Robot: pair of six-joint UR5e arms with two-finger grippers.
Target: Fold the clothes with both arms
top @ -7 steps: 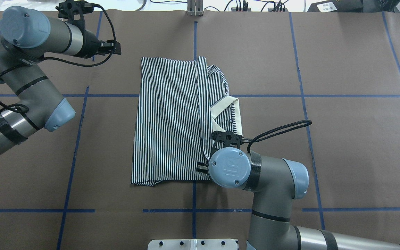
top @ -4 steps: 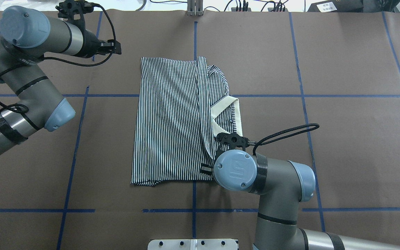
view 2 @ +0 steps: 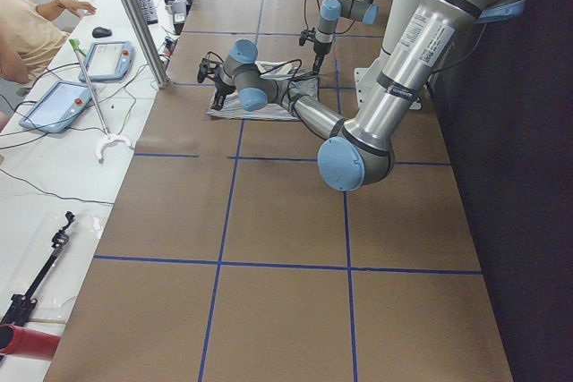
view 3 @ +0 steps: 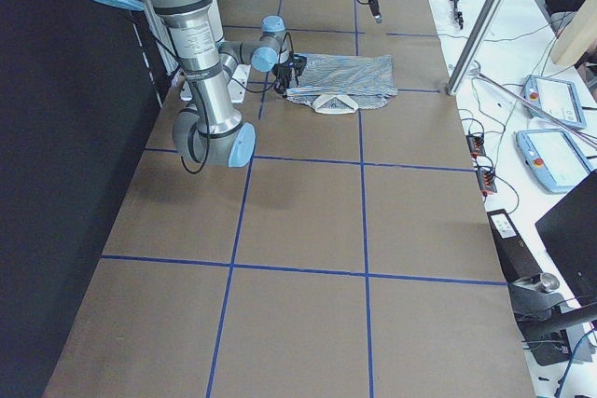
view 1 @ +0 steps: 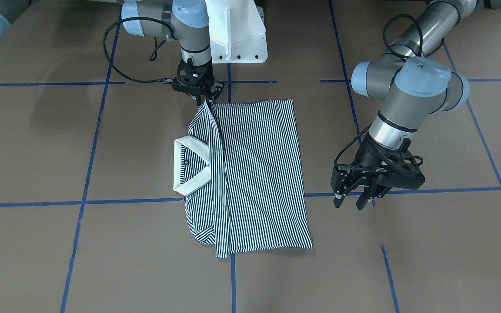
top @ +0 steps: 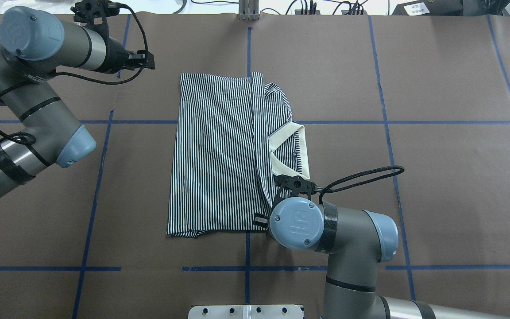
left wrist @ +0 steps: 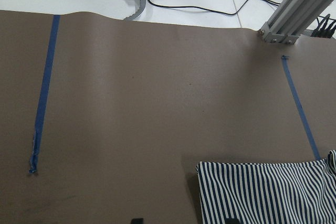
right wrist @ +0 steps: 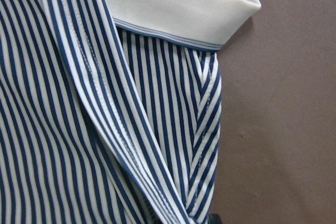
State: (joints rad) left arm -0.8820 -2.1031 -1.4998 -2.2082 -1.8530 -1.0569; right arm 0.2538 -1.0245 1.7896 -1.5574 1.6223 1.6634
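Shirt (view 1: 255,174), a navy-and-white striped polo, lies flat in the middle of the brown table (view 1: 407,261), folded lengthwise into a long rectangle. Its cream collar (view 1: 192,183) pokes out on the side towards the robot's right.

The right gripper (view 1: 205,99) points straight down at the shirt's near corner, the one closest to the robot's white base (view 1: 237,30), on the collar side. Its fingers are open around the folded edge of the fabric. The cloth lies in a narrow fold that runs in between the fingers. In the right wrist view the stitched edge (right wrist: 121,145) runs diagonally down to the bottom of the picture, with the collar just above it.

The left gripper (view 1: 350,202) is off the shirt on the robot's left side, over bare table near a strip of blue tape (view 1: 450,190). Its fingers (view 1: 338,201) stand apart with nothing between them. It is not touching the shirt. The nearest part is the far left corner (left wrist: 210,174), which shows at the bottom of the left wrist view.
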